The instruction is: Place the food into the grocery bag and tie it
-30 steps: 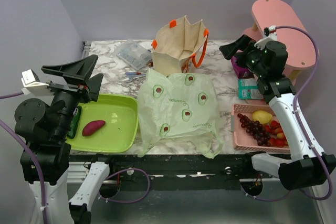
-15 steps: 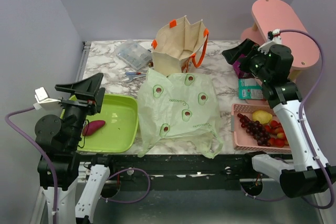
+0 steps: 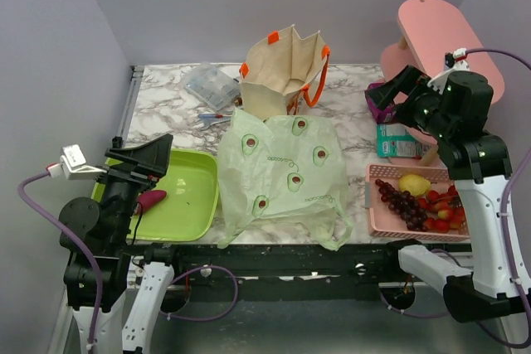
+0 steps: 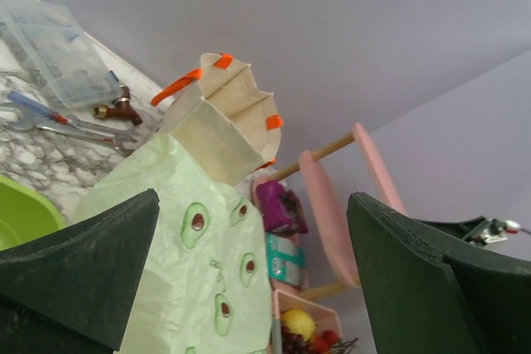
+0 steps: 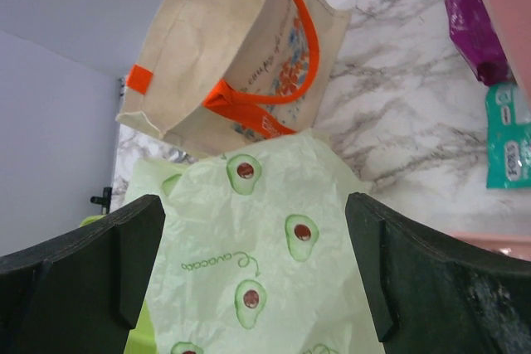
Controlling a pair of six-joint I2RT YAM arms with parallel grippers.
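Note:
The light green grocery bag [image 3: 282, 173] with avocado prints lies flat in the middle of the table; it also shows in the left wrist view [image 4: 199, 263] and the right wrist view [image 5: 265, 238]. A purple-red sweet potato [image 3: 152, 199] lies in the lime green tray [image 3: 187, 196] at the left. Dark grapes [image 3: 401, 201], a yellow lemon [image 3: 414, 183] and strawberries [image 3: 440, 215] sit in the pink basket [image 3: 377, 217] at the right. My left gripper [image 3: 143, 157] is open and empty, raised above the tray's left side. My right gripper [image 3: 400, 90] is open and empty, high over the back right.
A stiff beige tote [image 3: 286, 68] with orange handles stands behind the bag. A clear plastic box [image 3: 211, 84] and small tools [image 3: 211, 118] lie at the back left. A purple packet [image 3: 380, 108], a teal packet [image 3: 394, 140] and a pink stool [image 3: 440, 35] are at the back right.
The left arm has dropped lower and turned, its gripper still open. The right arm has drawn back to the right and risen. Nothing on the table moved.

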